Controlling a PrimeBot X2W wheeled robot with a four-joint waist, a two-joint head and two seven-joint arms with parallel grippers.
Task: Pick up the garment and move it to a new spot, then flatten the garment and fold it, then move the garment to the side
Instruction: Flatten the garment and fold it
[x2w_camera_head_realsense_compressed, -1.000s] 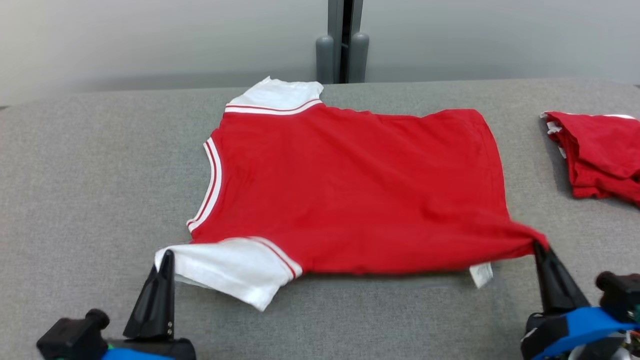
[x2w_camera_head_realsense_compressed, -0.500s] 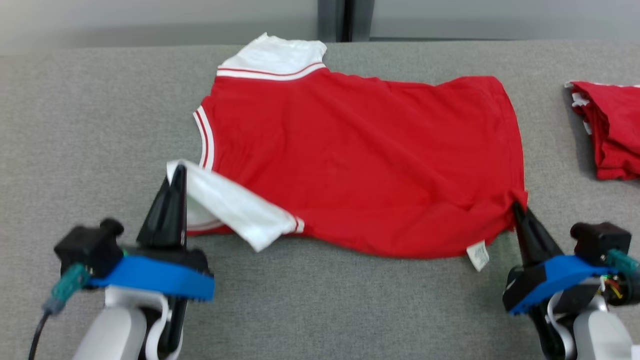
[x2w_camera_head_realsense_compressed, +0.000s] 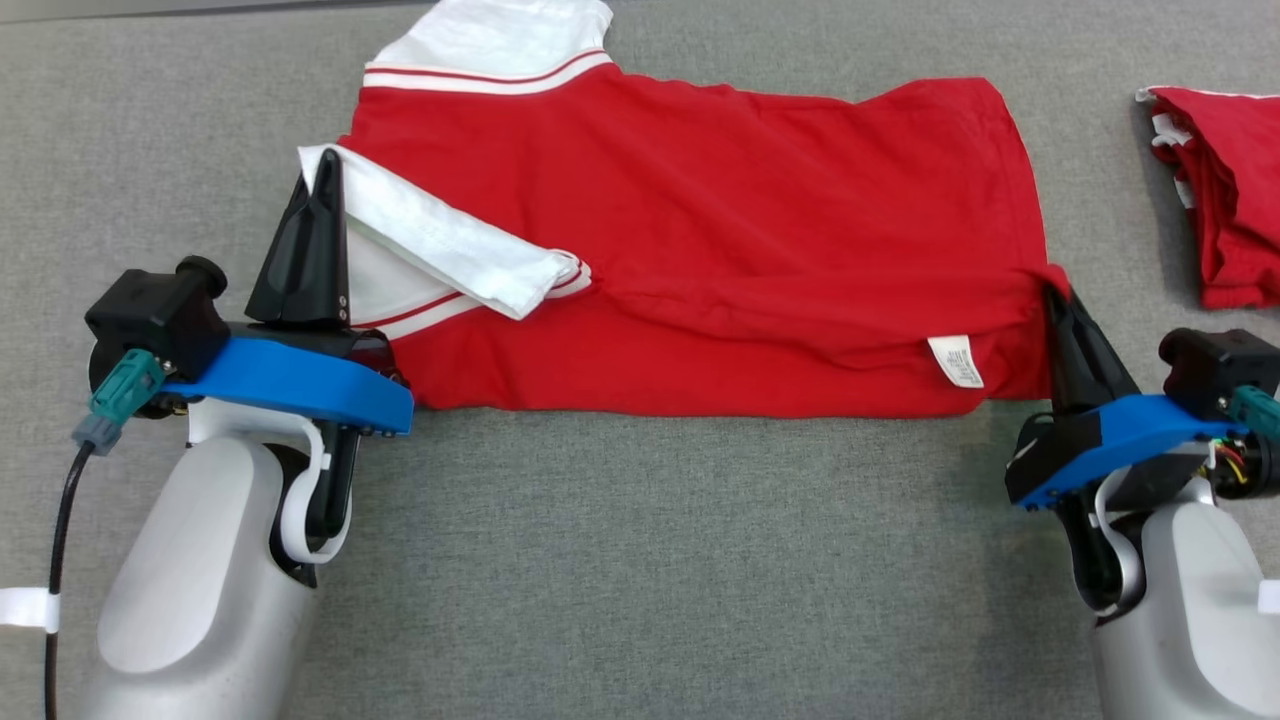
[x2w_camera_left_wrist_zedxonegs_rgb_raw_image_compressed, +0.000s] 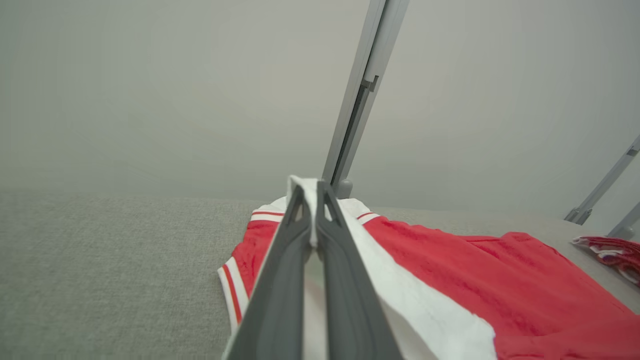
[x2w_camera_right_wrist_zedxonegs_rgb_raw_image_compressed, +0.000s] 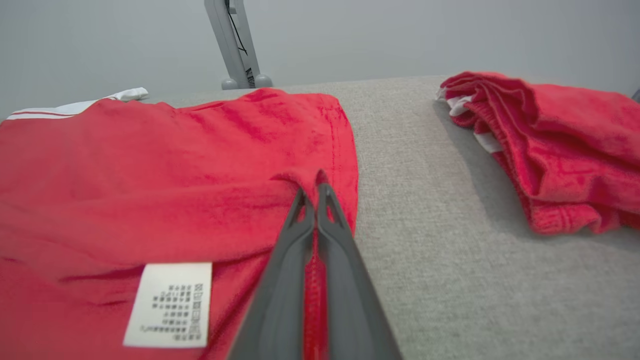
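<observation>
Grey table (x2w_camera_head_realsense_compressed: 640, 560), left hand (x2w_camera_head_realsense_compressed: 322, 168) pinching red shirt (x2w_camera_head_realsense_compressed: 750, 220)

At the top edge of the head view we saw the garment (x2w_camera_head_realsense_compressed: 760, 230) cut off through its far white sleeve (x2w_camera_head_realsense_compressed: 500, 35), and the second red garment (x2w_camera_head_realsense_compressed: 1235, 190) ran off the right edge. We could not read the care label (x2w_camera_right_wrist_zedxonegs_rgb_raw_image_compressed: 170, 305), its print too small. The red hem corner vanished between the pressed-together fingers of the right gripper (x2w_camera_right_wrist_zedxonegs_rgb_raw_image_compressed: 313, 192).
</observation>
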